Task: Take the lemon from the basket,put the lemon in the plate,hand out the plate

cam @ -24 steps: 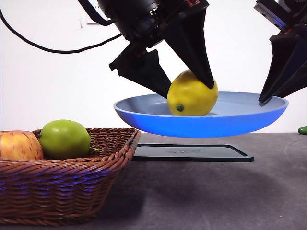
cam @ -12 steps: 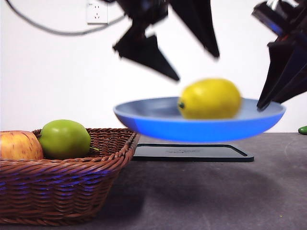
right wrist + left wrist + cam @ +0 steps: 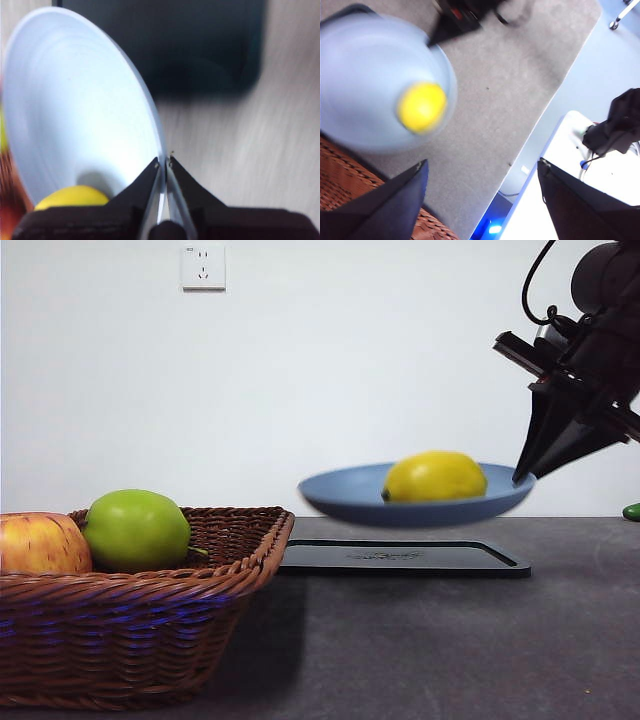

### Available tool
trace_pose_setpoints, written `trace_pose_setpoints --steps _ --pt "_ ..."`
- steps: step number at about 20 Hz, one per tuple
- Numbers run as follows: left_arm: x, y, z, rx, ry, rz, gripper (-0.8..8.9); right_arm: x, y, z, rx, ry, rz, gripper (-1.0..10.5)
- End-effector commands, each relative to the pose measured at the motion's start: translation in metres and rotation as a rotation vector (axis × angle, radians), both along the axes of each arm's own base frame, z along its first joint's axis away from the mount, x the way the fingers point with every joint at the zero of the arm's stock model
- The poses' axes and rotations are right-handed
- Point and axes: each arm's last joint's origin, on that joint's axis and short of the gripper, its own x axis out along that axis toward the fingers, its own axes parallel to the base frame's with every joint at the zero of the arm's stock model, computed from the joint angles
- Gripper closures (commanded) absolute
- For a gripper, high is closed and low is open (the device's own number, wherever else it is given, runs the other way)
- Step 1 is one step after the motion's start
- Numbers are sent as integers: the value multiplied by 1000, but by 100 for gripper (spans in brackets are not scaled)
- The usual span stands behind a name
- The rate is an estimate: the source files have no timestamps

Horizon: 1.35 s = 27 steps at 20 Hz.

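The yellow lemon (image 3: 436,477) lies in the light-blue plate (image 3: 340,492), which is held in the air above the black tray. My right gripper (image 3: 522,478) is shut on the plate's right rim; its wrist view shows both jaws pinching the rim (image 3: 161,150) with the lemon (image 3: 70,197) beside them. My left gripper (image 3: 482,170) is open and empty, high above the table, looking down on the plate (image 3: 355,90) and lemon (image 3: 421,106). The wicker basket (image 3: 150,600) stands at the front left.
The basket holds a green apple (image 3: 136,530) and a red-yellow apple (image 3: 40,544). A flat black tray (image 3: 400,558) lies under the plate. A small green thing (image 3: 631,511) sits at the right edge.
The left gripper let go of the lemon and rose out of the front view. The lemon rolled to the plate's right side. The right gripper carried the plate away from the camera.
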Motion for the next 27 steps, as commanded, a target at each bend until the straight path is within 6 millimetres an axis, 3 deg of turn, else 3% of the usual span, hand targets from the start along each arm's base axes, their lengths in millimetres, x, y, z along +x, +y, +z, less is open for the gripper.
trace_pose_setpoints --steps 1,6,10,14,21,24,27 --pt "-1 -2 6 -15 -22 -15 438 29 0 4 19 -14 -19 944" --pt "-1 -2 6 -17 -24 -14 438 80 0 -11 30 17 -52 944" --pt "-1 -2 6 -16 -23 -13 438 101 -3 -32 38 67 -90 944" --pt "-1 -2 6 -17 -25 -13 438 105 -11 -48 37 121 -120 942" --pt "-1 -2 7 -20 -30 -13 438 104 -16 -50 9 128 -128 755" --pt "0 -2 7 -8 -52 11 438 96 -19 -42 -7 145 -91 739" --pt "5 0 8 58 -162 110 439 77 -21 -17 -38 155 -19 741"
